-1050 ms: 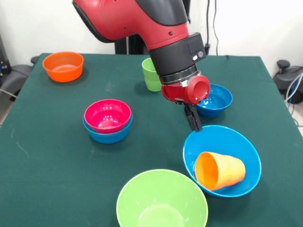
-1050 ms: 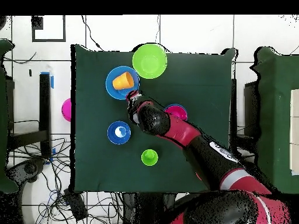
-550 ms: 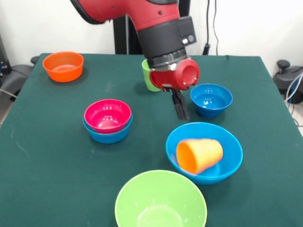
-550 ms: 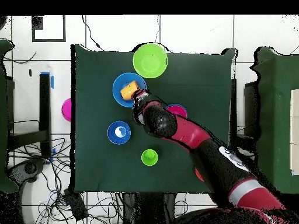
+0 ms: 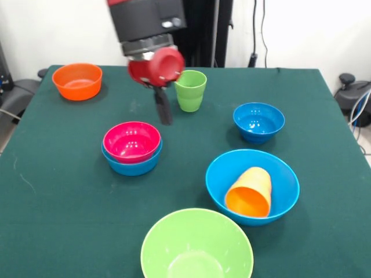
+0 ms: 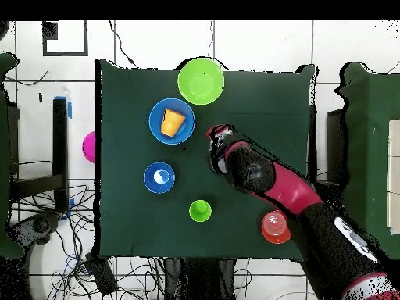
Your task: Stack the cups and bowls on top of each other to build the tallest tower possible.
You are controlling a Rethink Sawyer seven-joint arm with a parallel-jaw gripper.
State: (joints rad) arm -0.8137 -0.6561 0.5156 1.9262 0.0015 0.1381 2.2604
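The end effector (image 5: 164, 113) hangs empty above the green-clothed surface (image 5: 69, 191), its dark fingers drawn close together with nothing between them, just beside the pink-red bowl (image 5: 131, 140) that sits nested in a small blue bowl (image 5: 133, 164), the only tower so far. The light green cup (image 5: 190, 90) stands upright just behind it. Farther out, the orange-yellow cup (image 5: 250, 192) lies on its side inside the large blue bowl (image 5: 252, 184), with a second small blue bowl (image 5: 258, 121) near it, the large lime green bowl (image 5: 197, 246) at the near edge and the small orange bowl (image 5: 77, 80) well apart in a corner. The next pick likely calls for spreading the fingers, descending squarely over one rim, and keeping wide bowls low and cups on top.
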